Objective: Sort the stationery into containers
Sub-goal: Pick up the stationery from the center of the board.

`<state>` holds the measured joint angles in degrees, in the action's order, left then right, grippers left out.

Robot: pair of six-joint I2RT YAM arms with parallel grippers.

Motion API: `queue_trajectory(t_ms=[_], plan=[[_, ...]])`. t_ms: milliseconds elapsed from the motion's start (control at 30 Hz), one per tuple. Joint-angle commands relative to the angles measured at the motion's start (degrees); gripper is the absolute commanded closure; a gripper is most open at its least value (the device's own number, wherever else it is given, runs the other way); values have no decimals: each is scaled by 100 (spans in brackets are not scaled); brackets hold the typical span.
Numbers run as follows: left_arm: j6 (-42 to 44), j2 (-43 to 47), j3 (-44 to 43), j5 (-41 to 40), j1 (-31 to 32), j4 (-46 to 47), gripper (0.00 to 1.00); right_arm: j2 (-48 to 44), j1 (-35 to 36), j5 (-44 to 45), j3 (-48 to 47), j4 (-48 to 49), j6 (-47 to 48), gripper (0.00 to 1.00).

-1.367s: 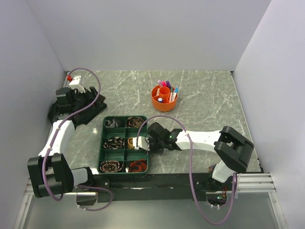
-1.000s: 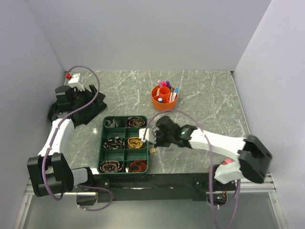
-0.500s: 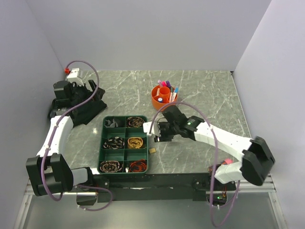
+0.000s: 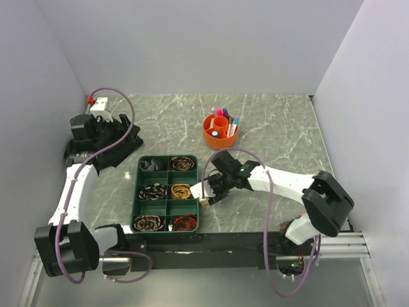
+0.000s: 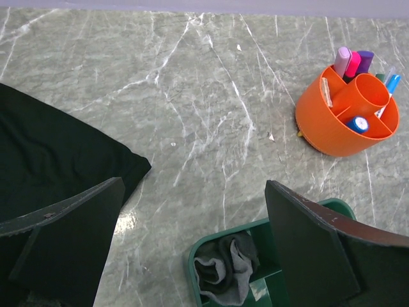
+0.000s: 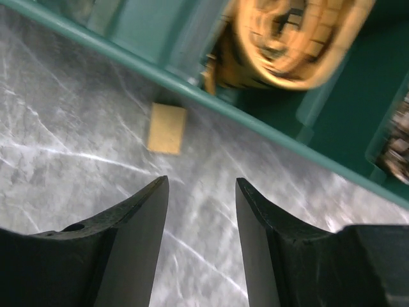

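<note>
I see the block (image 6: 167, 128) lying on the table (image 4: 281, 128), just right of the divided tray (image 4: 136, 192). The pot (image 4: 217, 141), with pens (image 5: 351, 62) standing in it, sits behind the tray and to its right. The cloth (image 5: 51, 153) lies behind the tray and to its left.

Green tray (image 6: 147, 32) blurred, cut by top edge. Pens (image 4: 223, 114) in orange pot (image 4: 214, 139) too small to count overhead.

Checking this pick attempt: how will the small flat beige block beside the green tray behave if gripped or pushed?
The small flat beige block lies on its broad face, so it would likely slide, not roll. It looks light, perhaps slightly soft. Close to the green plastic tray, a push might jam it against the wall.
</note>
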<state>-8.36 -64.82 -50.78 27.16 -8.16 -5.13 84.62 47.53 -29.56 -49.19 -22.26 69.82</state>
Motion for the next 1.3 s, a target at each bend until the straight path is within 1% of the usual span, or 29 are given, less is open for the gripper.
queue_trajectory(t_ms=[0, 167, 300, 367, 433, 533, 567, 667, 700, 733, 767, 800, 867, 933, 1000, 1033, 1100, 1167, 1200, 1267], plan=[[141, 232, 42, -17, -1, -59, 1, 423, 379, 117, -222, 65, 172, 46], [229, 391, -10, -35, 8, -217, 1, 748, 573, 240, -398, 46, -372, 46], [239, 452, 16, -53, 8, -243, 1, 907, 652, 380, -469, 90, -610, 46], [221, 470, 42, -44, -1, -226, 1, 986, 687, 433, -460, 117, -759, 47], [186, 470, 51, -53, 8, -208, 1, 1039, 705, 574, -451, 108, -864, 50], [151, 461, 16, -35, 8, -191, 1, 1118, 749, 732, -399, 108, -944, 58], [150, 452, 16, -44, -1, -191, 1, 1109, 758, 733, -372, 108, -944, 66], [159, 444, -37, -44, 8, -217, 1, 908, 758, 776, -328, -14, -935, 81], [168, 444, -72, -35, 8, -243, 1, 820, 741, 846, -372, -198, -953, 82], [185, 444, -98, -52, -1, -235, 1, 706, 697, 934, -381, -278, -1023, 82], [177, 452, -116, -44, 8, -235, 1, 383, 627, 1013, -398, -401, -1006, 83], [168, 435, -133, -44, -1, -208, 1, 215, 417, 1022, -477, -698, -971, 83], [81, 400, -168, 0, 8, -94, 0, -320, 197, 1084, -574, -1007, -760, 83], [1, 321, -238, 35, 8, 63, 1, -629, -163, 1084, -793, -1411, -505, 84], [-113, 233, -335, 79, 8, 143, 1, -973, -375, 1049, -1038, -1588, -321, 84], [-148, 128, -449, 105, -1, 196, 1, -1087, -550, 1049, -1118, -1527, -355, 84], [-297, 13, -555, 149, 8, 249, 1, -1088, -665, 1031, -1390, -1195, -626, 84], [-420, -180, -722, 202, 8, 240, 1, -834, -789, 1127, -1593, -790, -1021, 84], [-456, -233, -775, 220, 16, 231, 1, -676, -824, 1285, -1898, -458, -1406, 84], [-456, -373, -941, 237, 8, 170, 1, -71, -842, 1531, -2321, -280, -1733, 84]])
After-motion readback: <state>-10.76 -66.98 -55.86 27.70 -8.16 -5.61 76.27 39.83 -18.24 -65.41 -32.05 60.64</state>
